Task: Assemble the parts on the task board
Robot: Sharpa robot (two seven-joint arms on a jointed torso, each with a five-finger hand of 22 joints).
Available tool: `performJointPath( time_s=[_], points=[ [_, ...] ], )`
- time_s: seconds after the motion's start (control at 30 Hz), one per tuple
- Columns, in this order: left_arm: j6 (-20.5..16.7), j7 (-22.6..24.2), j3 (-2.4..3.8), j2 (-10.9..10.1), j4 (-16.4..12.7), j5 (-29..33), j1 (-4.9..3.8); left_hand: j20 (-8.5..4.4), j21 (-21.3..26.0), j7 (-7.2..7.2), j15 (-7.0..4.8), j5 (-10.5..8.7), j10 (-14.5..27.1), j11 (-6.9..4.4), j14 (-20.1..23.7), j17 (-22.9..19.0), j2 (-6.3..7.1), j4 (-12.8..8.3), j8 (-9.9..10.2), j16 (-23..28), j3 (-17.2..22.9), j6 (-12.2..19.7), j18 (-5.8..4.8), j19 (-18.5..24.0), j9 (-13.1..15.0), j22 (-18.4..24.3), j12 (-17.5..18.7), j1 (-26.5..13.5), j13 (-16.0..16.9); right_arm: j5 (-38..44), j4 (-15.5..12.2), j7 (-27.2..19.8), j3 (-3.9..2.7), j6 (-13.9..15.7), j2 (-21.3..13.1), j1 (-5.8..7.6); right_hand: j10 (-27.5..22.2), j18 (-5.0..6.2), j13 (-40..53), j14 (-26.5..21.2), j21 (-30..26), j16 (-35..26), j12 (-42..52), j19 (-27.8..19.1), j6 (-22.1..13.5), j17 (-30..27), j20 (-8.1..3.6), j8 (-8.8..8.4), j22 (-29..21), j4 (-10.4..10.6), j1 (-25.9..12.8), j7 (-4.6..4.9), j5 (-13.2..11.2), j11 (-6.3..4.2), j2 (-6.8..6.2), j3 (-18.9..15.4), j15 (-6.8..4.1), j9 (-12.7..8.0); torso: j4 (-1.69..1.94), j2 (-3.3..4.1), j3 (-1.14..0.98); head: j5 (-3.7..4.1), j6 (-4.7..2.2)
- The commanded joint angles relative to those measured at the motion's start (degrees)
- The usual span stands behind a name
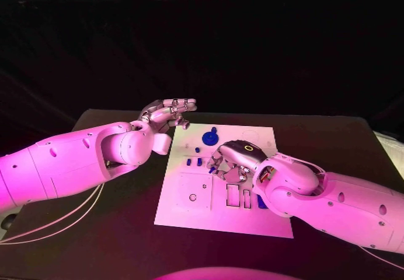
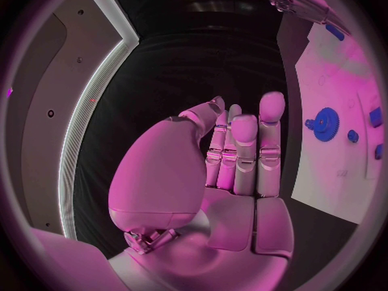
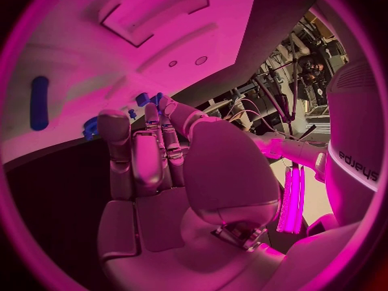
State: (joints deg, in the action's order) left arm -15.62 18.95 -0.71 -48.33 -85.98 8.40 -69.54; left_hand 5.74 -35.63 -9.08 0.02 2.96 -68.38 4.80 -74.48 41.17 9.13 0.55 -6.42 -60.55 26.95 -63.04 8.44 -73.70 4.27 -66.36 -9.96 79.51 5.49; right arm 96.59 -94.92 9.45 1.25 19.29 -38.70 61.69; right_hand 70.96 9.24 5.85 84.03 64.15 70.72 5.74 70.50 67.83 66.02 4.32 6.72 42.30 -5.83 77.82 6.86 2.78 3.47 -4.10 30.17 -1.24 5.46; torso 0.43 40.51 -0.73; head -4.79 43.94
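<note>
Right hand (image 1: 229, 162): over the middle of the task board (image 1: 190, 204), fingers curled down among small blue parts (image 1: 198, 161); whether it grips one cannot be told. Blue gear (image 1: 209, 137): flat near the board's far edge. Left hand (image 1: 166, 114): released, fingers straight, holding nothing, beside the board's far left corner above the black table (image 1: 101, 245).

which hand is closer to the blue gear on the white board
Left, narrowly. The left hand hovers by the board's far left corner, just beside the blue gear. The right hand is over the middle of the board, a little nearer the robot than the gear.
</note>
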Motion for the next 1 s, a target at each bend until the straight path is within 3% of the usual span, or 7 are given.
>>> performJointPath(
  time_s=[0.03,0.4,1.0],
  points=[
    [0.9,0.1,0.04,0.3,-0.3,0.2,-0.01,0.03,0.2,0.02,-0.01,0.11,0.3,-0.02,0.4,0.0,-0.44,0.0,-0.2,0.2,-0.5,0.3,1.04,0.4,-0.1,0.1,-0.2,-0.2,0.1,-0.1,0.7,-1.8,0.14,-3.8,1.1,-0.55,0.1,-0.69,0.0,2.2,-0.1,0.3,-0.3,-0.1,-0.2,-0.1,0.11,-0.42,-0.2,0.1,0.1,0.3,0.2,-0.14,0.38,0.4,-0.25,0.0,0.11,0.03,0.15,-0.52,0.32],
    [0.9,0.0,0.05,0.4,-0.6,0.2,-0.02,0.04,0.2,0.01,0.0,0.12,0.3,-0.01,0.4,-0.1,-0.47,0.0,-0.3,0.2,-0.5,0.3,1.04,0.4,-0.1,0.1,-0.2,-0.2,0.1,1.0,2.3,-1.2,0.48,-6.0,2.9,-1.54,0.1,-0.68,-0.1,2.2,-0.1,0.4,-0.4,-0.2,-0.3,-0.1,0.13,-0.46,-0.2,0.1,0.0,0.34,0.2,-0.1,0.43,0.4,-0.22,0.0,0.05,-0.01,0.03,-0.65,0.87],
    [1.1,-0.4,0.05,0.4,-0.3,0.2,-0.02,0.06,0.4,-0.02,0.03,0.11,0.4,0.02,0.4,-0.2,-0.48,0.0,-0.3,0.3,-0.6,0.4,1.05,0.4,-0.1,0.2,-0.3,-0.2,0.1,1.6,2.3,-1.1,0.52,-7.8,3.3,-1.7,0.1,-0.68,-0.1,2.3,-0.1,0.4,-0.5,-0.2,-0.3,-0.1,0.17,-0.48,-0.2,0.2,0.0,0.35,0.2,-0.08,0.57,0.5,-0.19,0.1,0.08,-0.01,-0.01,-0.75,1.26]
  ],
)
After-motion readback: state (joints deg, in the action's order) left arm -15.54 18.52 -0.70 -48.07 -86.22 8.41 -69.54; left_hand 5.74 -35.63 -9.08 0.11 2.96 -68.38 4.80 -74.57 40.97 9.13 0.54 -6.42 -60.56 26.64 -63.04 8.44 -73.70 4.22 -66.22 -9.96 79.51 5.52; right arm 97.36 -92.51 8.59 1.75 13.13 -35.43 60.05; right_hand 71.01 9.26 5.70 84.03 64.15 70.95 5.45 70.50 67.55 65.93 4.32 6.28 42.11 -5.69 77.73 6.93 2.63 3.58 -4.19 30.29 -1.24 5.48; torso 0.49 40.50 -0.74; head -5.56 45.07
